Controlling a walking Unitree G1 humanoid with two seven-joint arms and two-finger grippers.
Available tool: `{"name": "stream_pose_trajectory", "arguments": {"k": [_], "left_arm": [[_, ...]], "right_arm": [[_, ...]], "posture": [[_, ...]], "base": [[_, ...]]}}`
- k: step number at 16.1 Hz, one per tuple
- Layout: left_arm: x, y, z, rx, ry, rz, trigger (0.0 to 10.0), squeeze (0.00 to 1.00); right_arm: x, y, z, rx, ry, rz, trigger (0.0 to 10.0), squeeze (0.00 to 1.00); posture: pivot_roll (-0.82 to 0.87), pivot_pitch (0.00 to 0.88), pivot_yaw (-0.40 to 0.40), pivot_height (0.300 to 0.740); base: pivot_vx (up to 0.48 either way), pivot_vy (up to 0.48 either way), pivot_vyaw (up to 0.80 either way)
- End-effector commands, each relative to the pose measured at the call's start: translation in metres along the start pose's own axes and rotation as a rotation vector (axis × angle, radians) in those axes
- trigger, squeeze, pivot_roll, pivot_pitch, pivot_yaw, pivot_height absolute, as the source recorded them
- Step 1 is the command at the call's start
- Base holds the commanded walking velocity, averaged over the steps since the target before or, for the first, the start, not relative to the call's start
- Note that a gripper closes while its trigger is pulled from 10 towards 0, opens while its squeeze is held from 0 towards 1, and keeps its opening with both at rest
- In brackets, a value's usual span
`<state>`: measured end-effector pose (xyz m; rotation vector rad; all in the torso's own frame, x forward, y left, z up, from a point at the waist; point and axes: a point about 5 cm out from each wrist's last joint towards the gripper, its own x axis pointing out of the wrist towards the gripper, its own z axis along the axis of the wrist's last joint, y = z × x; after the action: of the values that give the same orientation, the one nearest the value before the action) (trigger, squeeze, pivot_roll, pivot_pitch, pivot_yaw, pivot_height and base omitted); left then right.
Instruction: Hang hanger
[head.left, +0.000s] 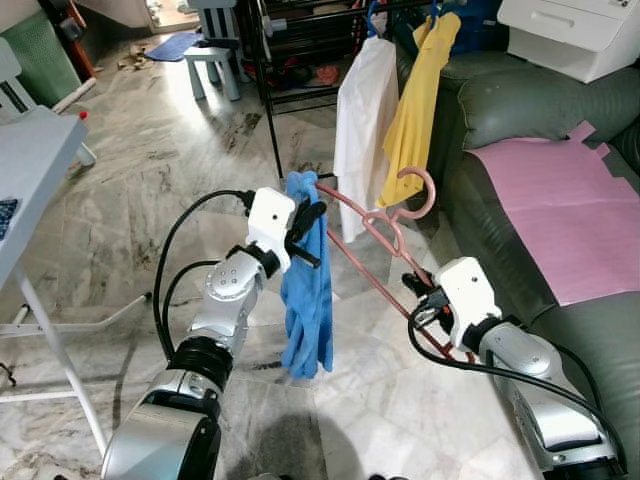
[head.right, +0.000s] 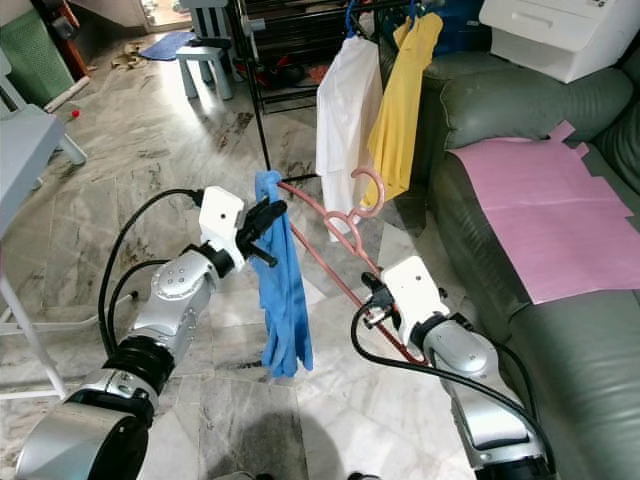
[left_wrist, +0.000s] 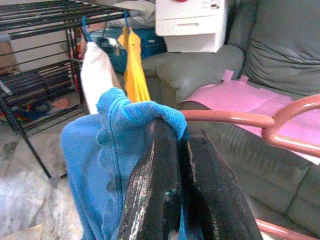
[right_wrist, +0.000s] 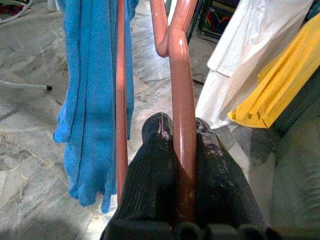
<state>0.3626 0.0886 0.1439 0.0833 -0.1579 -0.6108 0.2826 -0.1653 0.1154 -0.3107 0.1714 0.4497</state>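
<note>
A pink hanger (head.left: 385, 230) is held tilted in front of me, its hook pointing toward the clothes rack (head.left: 262, 70). A blue cloth (head.left: 308, 290) hangs from the hanger's far arm. My left gripper (head.left: 306, 222) is shut on the top of the blue cloth where it drapes over the hanger; in the left wrist view its fingers (left_wrist: 165, 190) pinch the cloth (left_wrist: 120, 135). My right gripper (head.left: 420, 300) is shut on the hanger's lower arm, which runs between its fingers (right_wrist: 155, 170) as a pink bar (right_wrist: 182, 130).
A white shirt (head.left: 362, 120) and a yellow shirt (head.left: 420, 95) hang on the rack ahead. A dark green sofa (head.left: 540, 130) with a pink mat (head.left: 560, 200) lies on my right. A light grey table (head.left: 25, 170) stands at my left, on the marble floor (head.left: 150, 150).
</note>
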Motion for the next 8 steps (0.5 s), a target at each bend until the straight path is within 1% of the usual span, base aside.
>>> {"name": "stream_pose_trajectory", "arguments": {"k": [1, 6, 7, 8], "left_arm": [[-0.0019, 0.0018, 0.0035, 0.014, -0.021, -0.007, 10.0, 0.00], [-0.0007, 0.0018, 0.0048, 0.015, -0.023, -0.016, 10.0, 0.00], [-0.0009, 0.0020, 0.0045, 0.017, -0.021, -0.017, 10.0, 0.00], [-0.0008, 0.0020, 0.0044, 0.016, -0.020, -0.019, 10.0, 0.00]], "right_arm": [[0.0023, 0.0012, 0.0034, -0.004, -0.015, 0.005, 10.0, 0.00], [0.0044, 0.0006, 0.0040, 0.000, -0.018, -0.003, 10.0, 0.00], [0.0042, 0.0018, 0.0066, 0.025, -0.040, 0.003, 10.0, 0.00], [0.0047, 0.0014, 0.0078, 0.020, -0.044, 0.000, 10.0, 0.00]], "posture": [[-0.15, 0.084, 0.091, 0.740], [-0.15, 0.080, 0.095, 0.740], [-0.15, 0.080, 0.096, 0.740], [-0.15, 0.079, 0.097, 0.740]], "base": [[0.259, 0.000, 0.00], [0.265, 0.000, 0.00], [0.277, 0.000, 0.00], [0.281, 0.000, 0.00]]}}
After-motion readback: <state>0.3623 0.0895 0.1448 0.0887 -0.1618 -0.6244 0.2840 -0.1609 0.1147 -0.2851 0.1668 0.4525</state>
